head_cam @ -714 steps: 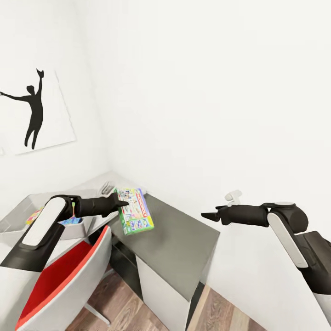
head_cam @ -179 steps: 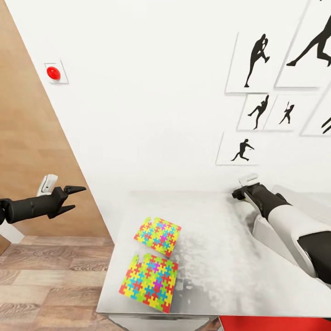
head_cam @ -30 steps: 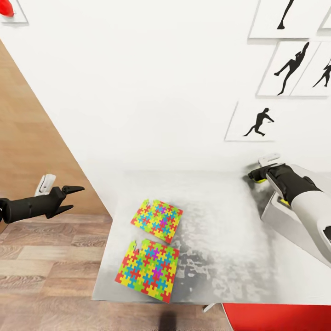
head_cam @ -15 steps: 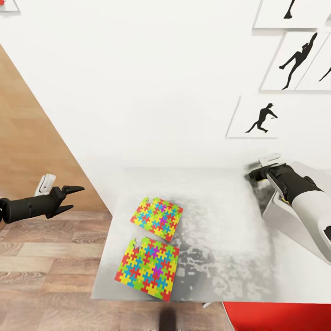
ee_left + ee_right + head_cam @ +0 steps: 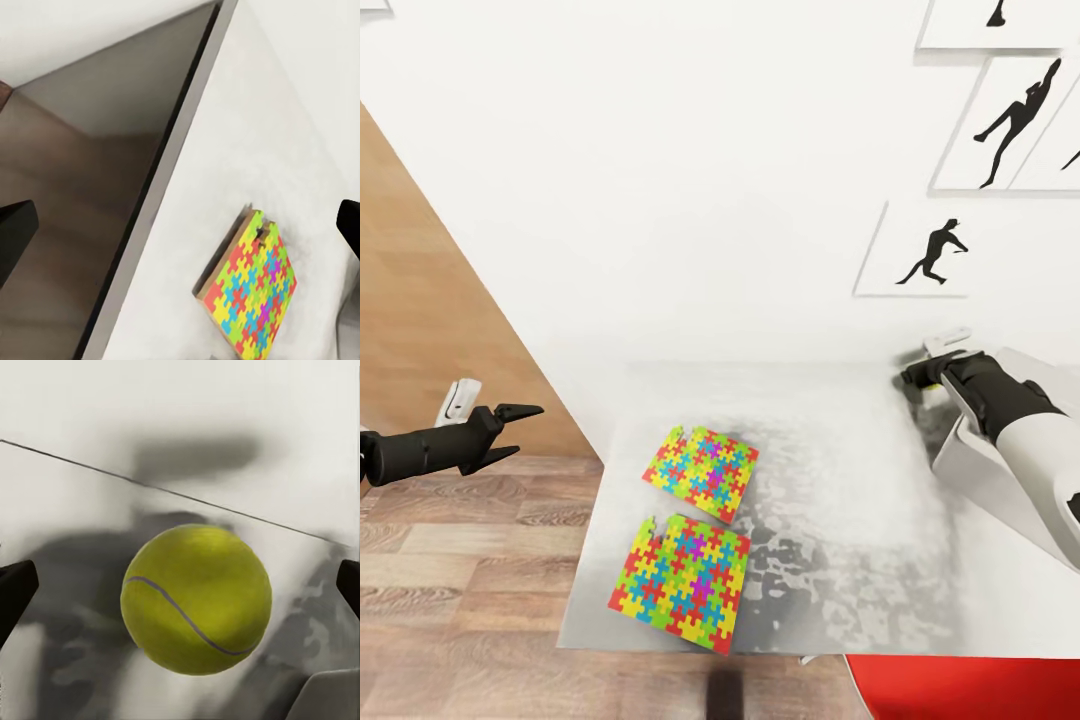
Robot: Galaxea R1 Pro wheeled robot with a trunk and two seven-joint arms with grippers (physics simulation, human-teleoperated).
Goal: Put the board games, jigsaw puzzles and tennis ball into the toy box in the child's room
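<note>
Between the right gripper's (image 5: 180, 585) wide-spread fingers sits the tennis ball (image 5: 196, 598) on the table (image 5: 840, 470); centre it before closing, lest it roll.

two thin flat multicoloured jigsaw puzzle squares (image 5: 691, 525) lying flat, side by side and just apart, near the left end of the pale grey-white bench (image 5: 840, 480). small yellow-green tennis ball (image 5: 196, 598) with a grey seam, resting on the bench near the back wall.
</note>
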